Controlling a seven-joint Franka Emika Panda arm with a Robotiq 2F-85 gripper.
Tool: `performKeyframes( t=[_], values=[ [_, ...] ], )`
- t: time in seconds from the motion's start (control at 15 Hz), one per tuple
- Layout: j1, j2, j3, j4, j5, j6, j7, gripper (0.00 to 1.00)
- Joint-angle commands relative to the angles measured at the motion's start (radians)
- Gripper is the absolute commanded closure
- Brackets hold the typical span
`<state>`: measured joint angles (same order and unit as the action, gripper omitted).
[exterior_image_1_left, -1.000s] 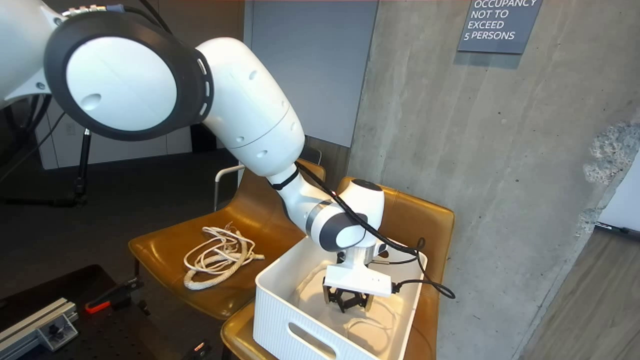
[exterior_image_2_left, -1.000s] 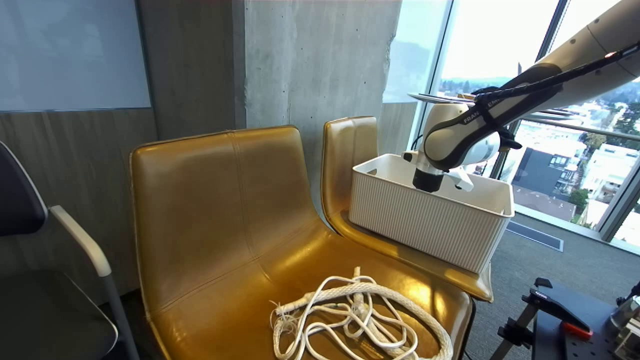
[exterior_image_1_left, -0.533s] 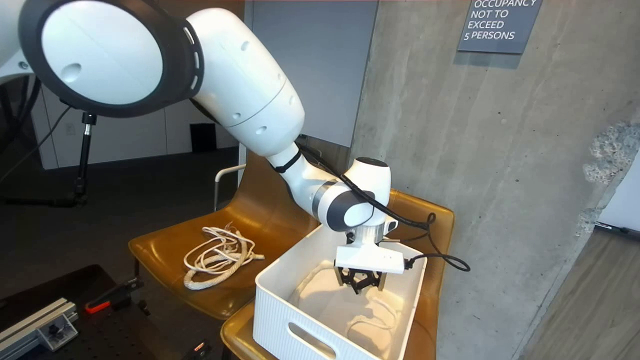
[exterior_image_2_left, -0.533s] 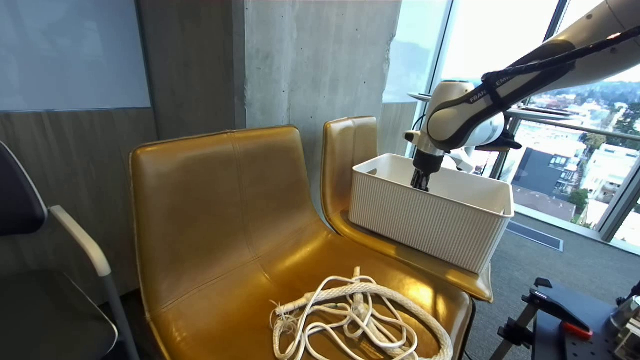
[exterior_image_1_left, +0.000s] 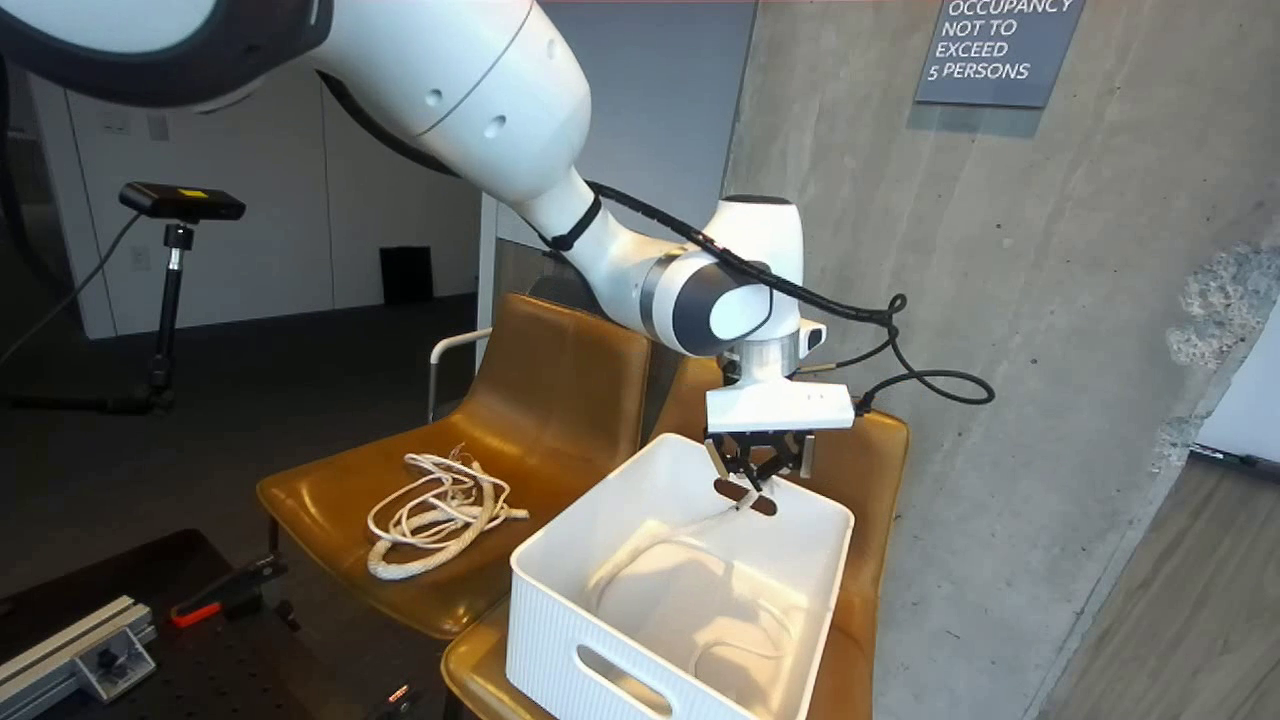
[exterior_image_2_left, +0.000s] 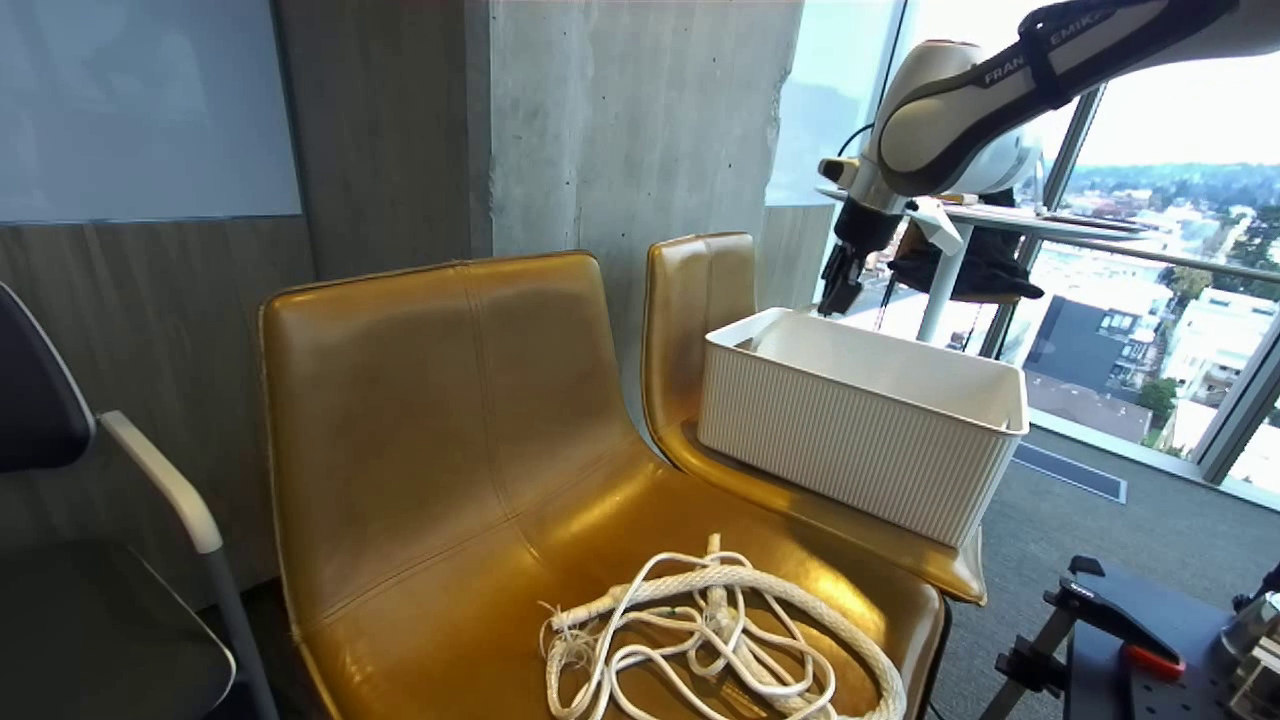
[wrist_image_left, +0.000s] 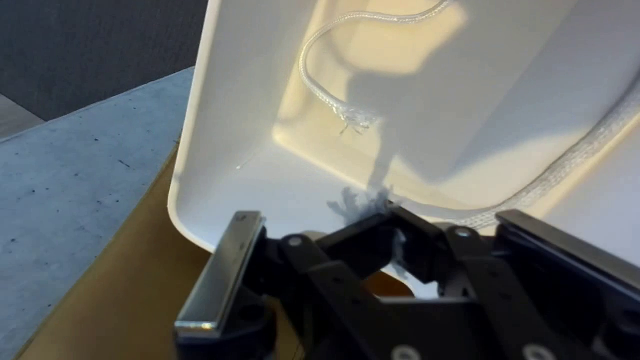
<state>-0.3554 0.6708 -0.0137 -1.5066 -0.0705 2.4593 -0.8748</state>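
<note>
Fingers (wrist_image_left: 357, 235) pressed together, seemingly pinching the end of a thick rope (wrist_image_left: 575, 161) near the rim of the white bin (exterior_image_2_left: 860, 430). Only that end looks raised; the rest trails inside. Beside the bin, a rope bundle (exterior_image_2_left: 720, 617) lies untouched.

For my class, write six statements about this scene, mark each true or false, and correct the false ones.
1. The white bin stands on a chair. True.
2. The end effector is at the bin, not over the tangled rope on the neighbouring chair. True.
3. Its jaws are spread wide. False: they are shut on a thick rope.
4. A thin cord in the bin has a frayed end. True.
5. The bin's outer walls are smooth. False: they are ribbed.
6. Ten persons is the posted limit. False: the wall sign says 5.
</note>
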Motion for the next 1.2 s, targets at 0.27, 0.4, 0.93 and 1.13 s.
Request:
performKeyframes(
  t=[0.27,0.4,0.93,1.13],
  values=[
    [0.056,-0.255,-0.018,-0.118,-0.045,-0.003,-0.010,1.00],
    [0.090,-0.341,-0.024,-0.163,-0.063,0.000,0.021,1.00],
    [0.296,-0.657,0.000,-0.334,-0.252,-0.015,0.328,1.00],
    [0.369,-0.760,0.045,-0.397,-0.347,-0.050,0.490,1.00]
  ],
)
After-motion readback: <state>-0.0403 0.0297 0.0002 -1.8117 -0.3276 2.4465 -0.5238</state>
